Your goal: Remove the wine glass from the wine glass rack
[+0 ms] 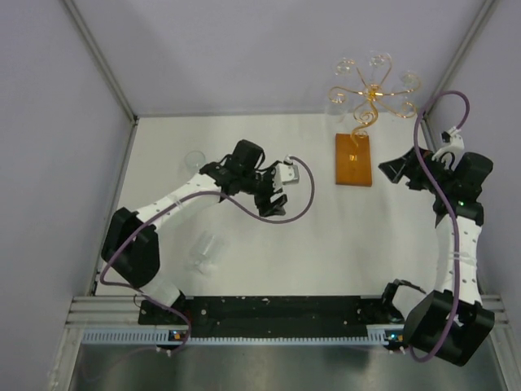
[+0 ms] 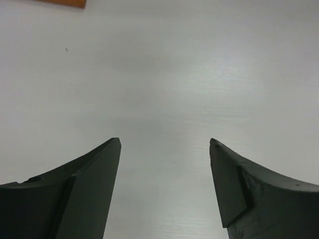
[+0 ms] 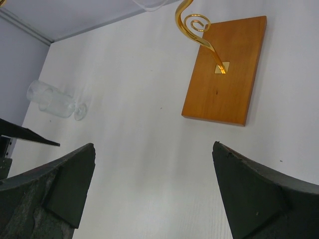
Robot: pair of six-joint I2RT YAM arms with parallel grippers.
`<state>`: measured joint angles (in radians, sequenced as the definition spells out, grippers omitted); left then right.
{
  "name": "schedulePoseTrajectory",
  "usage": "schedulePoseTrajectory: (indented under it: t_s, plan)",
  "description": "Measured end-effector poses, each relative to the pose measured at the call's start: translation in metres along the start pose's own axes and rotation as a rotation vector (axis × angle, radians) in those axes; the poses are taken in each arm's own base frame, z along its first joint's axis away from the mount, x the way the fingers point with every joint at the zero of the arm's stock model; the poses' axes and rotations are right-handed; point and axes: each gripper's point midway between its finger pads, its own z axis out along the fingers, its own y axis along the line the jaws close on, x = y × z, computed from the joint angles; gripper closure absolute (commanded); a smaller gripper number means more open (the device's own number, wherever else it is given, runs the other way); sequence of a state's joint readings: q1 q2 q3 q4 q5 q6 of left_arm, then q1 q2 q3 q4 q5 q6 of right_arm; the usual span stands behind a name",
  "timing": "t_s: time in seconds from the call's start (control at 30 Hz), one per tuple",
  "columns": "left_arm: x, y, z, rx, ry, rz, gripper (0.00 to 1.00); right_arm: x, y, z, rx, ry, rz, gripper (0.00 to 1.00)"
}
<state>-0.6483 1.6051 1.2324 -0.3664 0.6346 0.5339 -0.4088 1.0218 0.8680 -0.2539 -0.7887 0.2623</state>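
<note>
White tabletop (image 1: 326, 252) between pale lilac walls carried the wine glass rack (image 1: 355, 160) toward its back edge, right of centre, wooden base flat, with clear wine glasses (image 1: 376, 59) hanging faintly from the gold scroll arms. A tipped glass (image 1: 203, 249) lay near the left arm's base and a second glass (image 1: 194, 160) sat beside that arm's wrist. The left gripper (image 2: 165, 140) hovered left of the base, and the right gripper (image 3: 153, 145) just right of it, both spread wide and grasping nothing.

One wine glass rack (image 1: 354, 167), two loose wine glasses (image 1: 195, 160) (image 1: 203, 249).
</note>
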Motion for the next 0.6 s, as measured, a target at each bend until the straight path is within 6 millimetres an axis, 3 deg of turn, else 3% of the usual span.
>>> schedulePoseTrajectory:
  t_s: [0.13, 0.33, 0.47, 0.6]
  plan:
    - [0.028, -0.010, -0.031, 0.003, 0.164, 0.010, 0.02, 0.003, 0.002, -0.001, -0.007, 0.001, -0.005, 0.01]
    - [0.079, -0.018, -0.116, -0.182, 0.466, -0.099, 0.02, 0.007, 0.005, -0.007, -0.008, 0.000, -0.034, 0.01]
    - [0.142, -0.031, -0.171, -0.253, 0.702, -0.361, 0.02, 0.009, 0.009, -0.005, -0.020, 0.010, -0.049, 0.01]
    - [0.214, -0.064, -0.209, -0.290, 0.918, -0.640, 0.02, 0.017, 0.015, 0.002, -0.045, 0.042, -0.056, 0.01]
